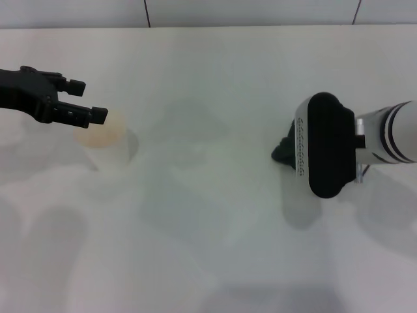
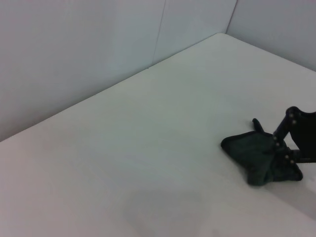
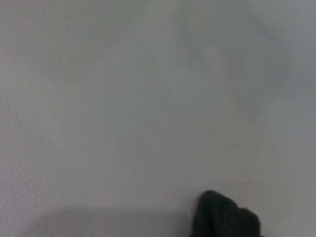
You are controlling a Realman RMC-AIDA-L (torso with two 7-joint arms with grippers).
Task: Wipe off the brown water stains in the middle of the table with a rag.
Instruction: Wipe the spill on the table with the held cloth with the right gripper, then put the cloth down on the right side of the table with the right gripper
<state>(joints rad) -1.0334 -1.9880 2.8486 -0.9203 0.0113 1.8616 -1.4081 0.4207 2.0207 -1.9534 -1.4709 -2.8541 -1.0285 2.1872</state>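
The dark rag (image 1: pixel 281 151) lies on the white table (image 1: pixel 208 215) at the right, mostly hidden under my right wrist (image 1: pixel 324 145). In the left wrist view the rag (image 2: pixel 252 153) sits bunched on the table with my right gripper (image 2: pixel 285 154) down on it, its fingers closed into the cloth. A corner of the rag also shows in the right wrist view (image 3: pixel 224 219). My left gripper (image 1: pixel 89 100) is open and empty at the left, held above the table. No brown water stain shows in any view; the middle of the table looks plain white.
A white paper cup (image 1: pixel 103 135) with a faint orange tint inside stands just under and beside my left gripper. A grey wall (image 1: pixel 208 12) runs along the table's far edge.
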